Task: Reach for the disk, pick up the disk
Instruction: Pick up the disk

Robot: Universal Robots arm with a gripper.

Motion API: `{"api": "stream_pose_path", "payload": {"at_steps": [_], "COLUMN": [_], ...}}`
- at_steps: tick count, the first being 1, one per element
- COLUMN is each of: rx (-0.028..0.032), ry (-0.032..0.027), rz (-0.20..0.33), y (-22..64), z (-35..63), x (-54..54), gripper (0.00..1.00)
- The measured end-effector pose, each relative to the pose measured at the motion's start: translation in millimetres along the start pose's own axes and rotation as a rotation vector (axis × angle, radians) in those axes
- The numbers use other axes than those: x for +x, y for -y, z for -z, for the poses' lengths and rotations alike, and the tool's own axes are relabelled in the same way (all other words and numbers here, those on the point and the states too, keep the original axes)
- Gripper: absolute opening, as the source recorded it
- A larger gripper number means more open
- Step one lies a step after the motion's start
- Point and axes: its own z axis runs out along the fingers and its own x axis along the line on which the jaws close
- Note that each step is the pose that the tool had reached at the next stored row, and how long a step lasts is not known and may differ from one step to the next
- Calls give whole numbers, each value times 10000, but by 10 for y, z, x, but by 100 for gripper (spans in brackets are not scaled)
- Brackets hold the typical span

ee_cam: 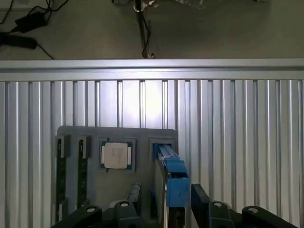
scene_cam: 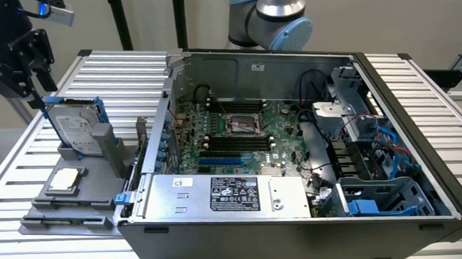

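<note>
On holder [scene_cam: 64,223], disk [scene_cam: 79,127] upright, long axis vertical

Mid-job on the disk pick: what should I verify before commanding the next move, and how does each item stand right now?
1. Disk standing upright in the grey holder: ok.
2. Gripper open: ok.
3. Fingers one on each side of the disk in the wrist view: ok.
4. Disk gripped: not ok, a gap shows beside each finger.
5. Chip out of the fingers' way, in its own recess beside the disk: ok.
6. Fingers low enough past the disk's top edge: cannot tell.
</note>
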Motion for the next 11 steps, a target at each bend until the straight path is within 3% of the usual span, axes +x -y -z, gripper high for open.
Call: {"api": "stream_pose_path", "payload": {"at_steps": [11], "rx": [2], "ry": [27], "rz": [1], "y": [62], "z": [-104], "x": [-44], "gripper": [54]}}
